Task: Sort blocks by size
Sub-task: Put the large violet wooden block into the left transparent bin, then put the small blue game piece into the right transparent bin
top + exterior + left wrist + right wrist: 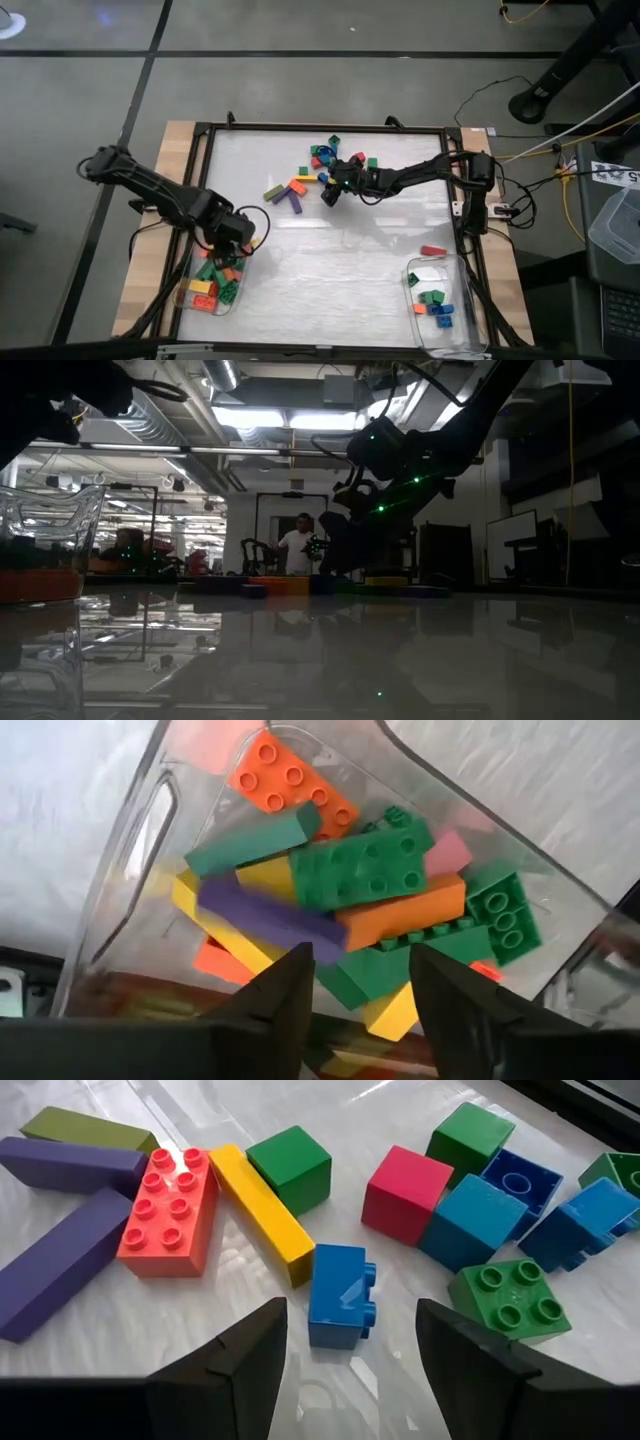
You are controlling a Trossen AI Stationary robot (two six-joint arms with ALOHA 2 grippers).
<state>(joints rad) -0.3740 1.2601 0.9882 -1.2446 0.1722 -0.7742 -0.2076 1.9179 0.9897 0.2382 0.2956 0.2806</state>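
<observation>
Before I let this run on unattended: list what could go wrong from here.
1. The right gripper hangs open over a small blue block that sits close to a long yellow block; closing might nudge or catch the yellow one.
2. The left gripper is open above the left tub, already heaped with long blocks; further drops could bounce out.

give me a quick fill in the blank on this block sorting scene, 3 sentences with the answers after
1. The left gripper hangs over the tub of mostly ____ blocks.
2. In the right wrist view, the block straight ahead of the right gripper is a small ____ one.
3. In that view, the orange-red studded block lies between a purple bar and a ____ bar.

Missing words: long; blue; yellow
</observation>
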